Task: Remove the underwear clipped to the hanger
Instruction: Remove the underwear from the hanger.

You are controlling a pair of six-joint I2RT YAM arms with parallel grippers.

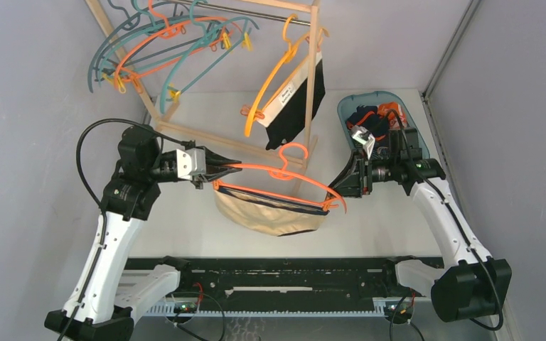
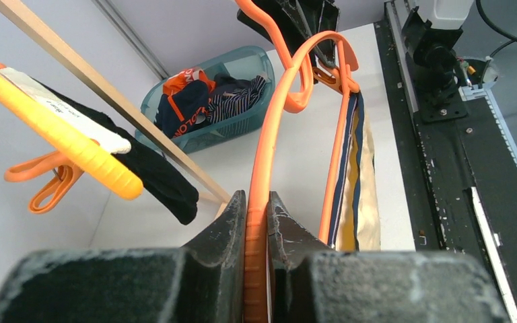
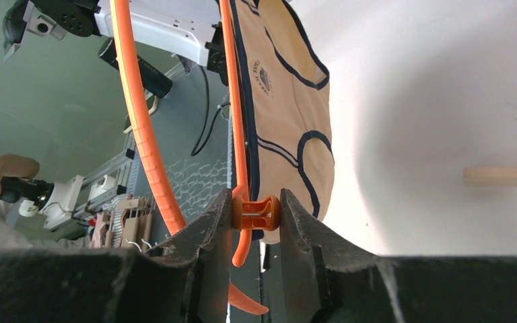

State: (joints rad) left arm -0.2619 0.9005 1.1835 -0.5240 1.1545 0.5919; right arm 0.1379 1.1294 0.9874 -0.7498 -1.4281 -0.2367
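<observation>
Top view is bright and even on my end, sharp all over, only faint soft shadows on the table. Right wrist cam is blown out white across its right side, past the beige underwear. Up close the left fingers and right fingers go blurry, with wide-angle stretch at the edges.

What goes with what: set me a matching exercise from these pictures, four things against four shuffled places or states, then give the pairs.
1. beige underwear
2. black underwear
3. left gripper
4. right gripper

A. shut on the orange clip
B. hanging from the yellow hanger on the wooden rack
C. clipped to the orange hanger
D. shut on that hanger's other end

Pairs: 1-C, 2-B, 3-D, 4-A.
</observation>
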